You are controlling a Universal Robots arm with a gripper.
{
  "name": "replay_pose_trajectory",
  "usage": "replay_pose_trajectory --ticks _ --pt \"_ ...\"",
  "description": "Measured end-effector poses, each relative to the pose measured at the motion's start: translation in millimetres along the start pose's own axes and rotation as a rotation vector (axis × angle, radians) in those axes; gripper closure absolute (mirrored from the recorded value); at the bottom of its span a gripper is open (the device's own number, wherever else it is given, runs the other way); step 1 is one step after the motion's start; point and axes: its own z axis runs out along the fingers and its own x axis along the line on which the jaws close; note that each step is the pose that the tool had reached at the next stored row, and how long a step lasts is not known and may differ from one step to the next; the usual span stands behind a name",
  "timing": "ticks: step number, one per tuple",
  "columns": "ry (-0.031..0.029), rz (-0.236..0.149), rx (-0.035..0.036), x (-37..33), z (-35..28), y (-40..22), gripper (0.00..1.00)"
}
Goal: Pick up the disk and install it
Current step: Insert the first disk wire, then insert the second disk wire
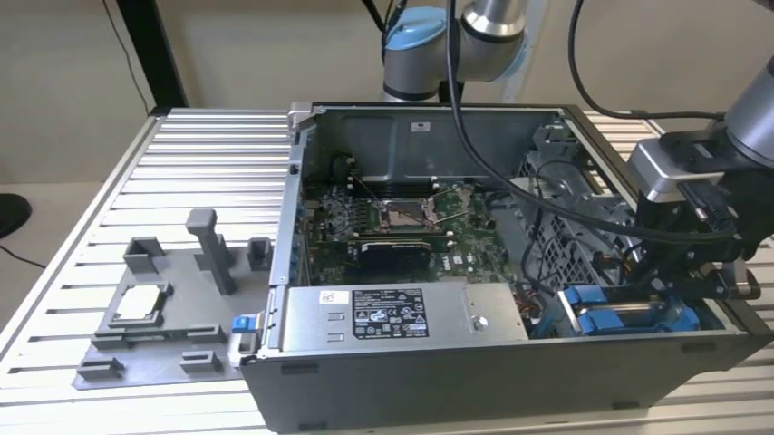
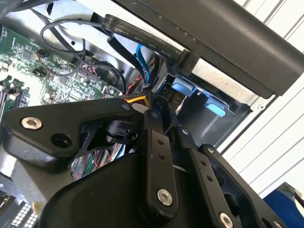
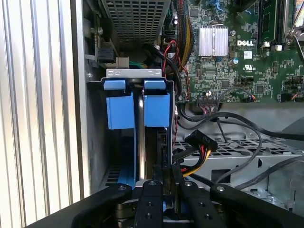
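Note:
The disk [image 3: 141, 135] stands on edge in the drive bay at the front corner of the open computer case [image 1: 484, 381], on the exterior view's right. Only its thin silver edge shows, between the two blue carrier tabs [image 3: 156, 109]; the label is hidden. In the exterior view the blue tabs [image 1: 590, 308] lie just inside the case wall. My gripper [image 3: 165, 173] hangs right over the bay at the disk's near end, and its black fingers [image 2: 154, 142] stand open with nothing visible between them. The gripper [image 1: 683, 290] reaches down into the case.
A grey power-supply box [image 1: 400, 313] lies beside the bay, with the green motherboard [image 1: 400, 217] behind it. Loose black, red and yellow cables [image 3: 204, 142] run close to the fingers. A grey fixture plate [image 1: 158, 317] sits on the slatted table [image 1: 206, 145], outside the case.

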Motion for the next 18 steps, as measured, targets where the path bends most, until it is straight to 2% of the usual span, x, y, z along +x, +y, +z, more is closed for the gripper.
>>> replay_pose_trajectory --ticks 7,8,11,12,18 --pt "-0.0003 0.000 -0.0006 0.0 0.1 0.0 1.00" --pt "-0.0004 0.000 -0.0009 0.0 0.3 0.1 0.00" --pt "-0.0012 0.002 -0.0007 0.0 0.2 0.0 0.00" --pt "-0.0010 0.005 -0.0003 -0.1 -2.0 -0.1 0.00" --pt "-0.0008 0.010 0.0000 -2.4 -29.5 -0.5 0.00"
